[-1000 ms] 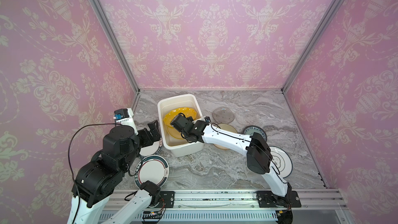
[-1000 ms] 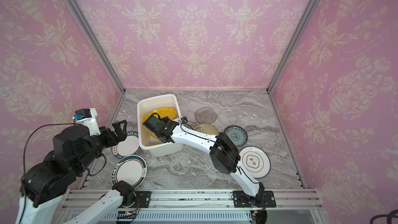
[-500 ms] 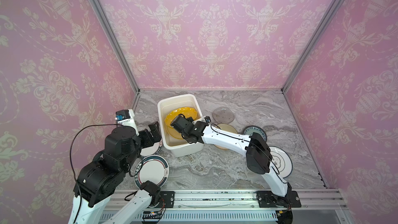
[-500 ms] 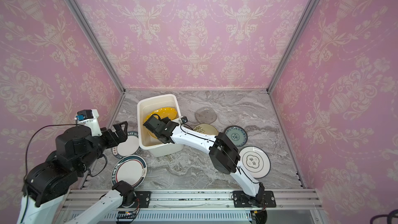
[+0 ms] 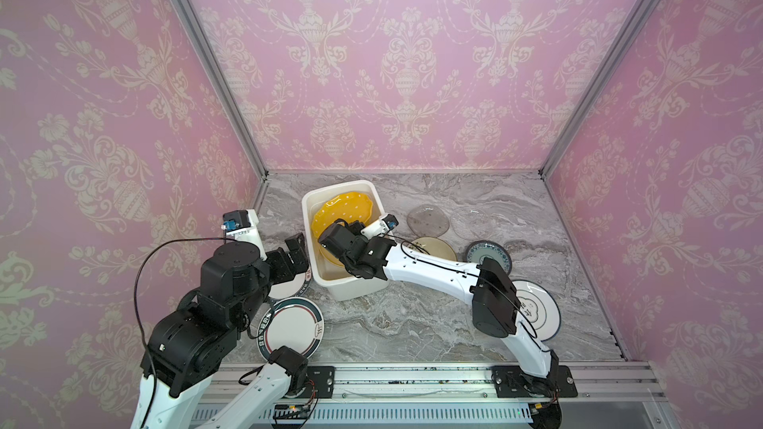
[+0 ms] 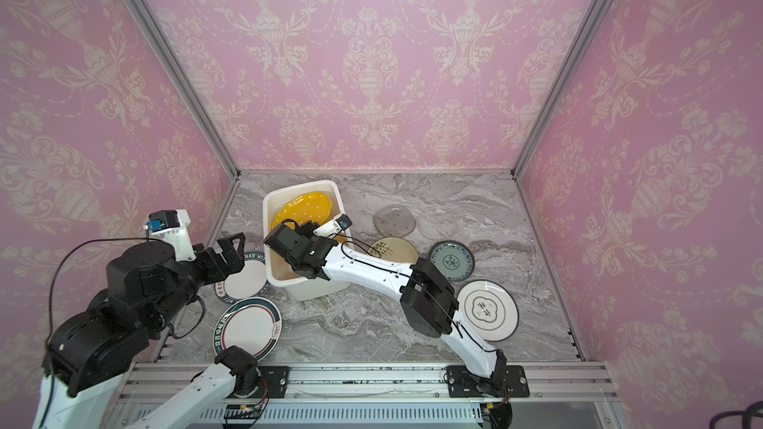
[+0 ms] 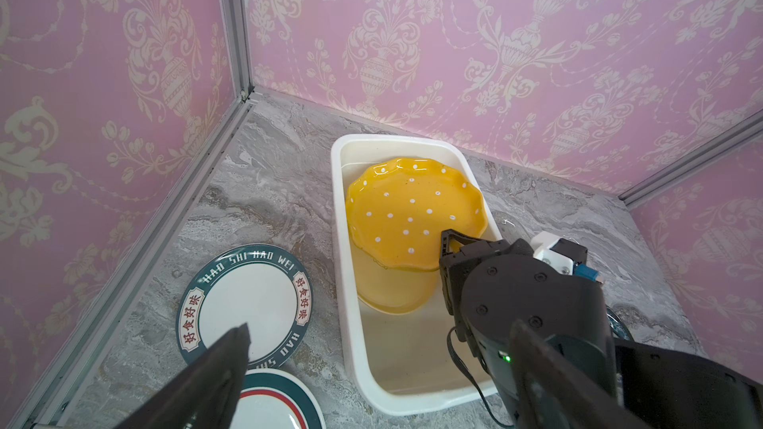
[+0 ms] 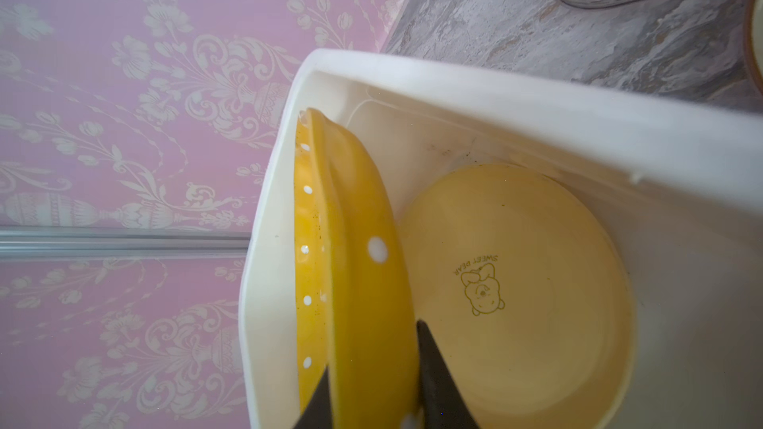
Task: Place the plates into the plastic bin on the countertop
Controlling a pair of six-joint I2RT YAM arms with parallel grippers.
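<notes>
Grey countertop (image 5: 413, 323) fills lower half of both top views. White plastic bin (image 5: 351, 293) sits centre-left on it, toward the back. Inside: pale yellow plate (image 8: 516, 282) flat on bottom, dotted yellow plate (image 5: 342, 210) tilted above it. Seven more plates lie outside on the counter, e.g. dark-rimmed plate (image 5: 291, 328) lower left, blue-patterned plate (image 5: 489, 255) at right. R gripper (image 8: 371, 348) narrow, pinching dotted plate's rim inside bin. L gripper (image 7: 380, 326) wide, holding nothing, just left of bin.

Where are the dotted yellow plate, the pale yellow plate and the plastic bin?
dotted yellow plate (image 7: 413, 208): left wrist view, middle of its face.
pale yellow plate (image 8: 528, 282): right wrist view, centre of its face.
plastic bin (image 7: 396, 140): left wrist view, its white rim.
</notes>
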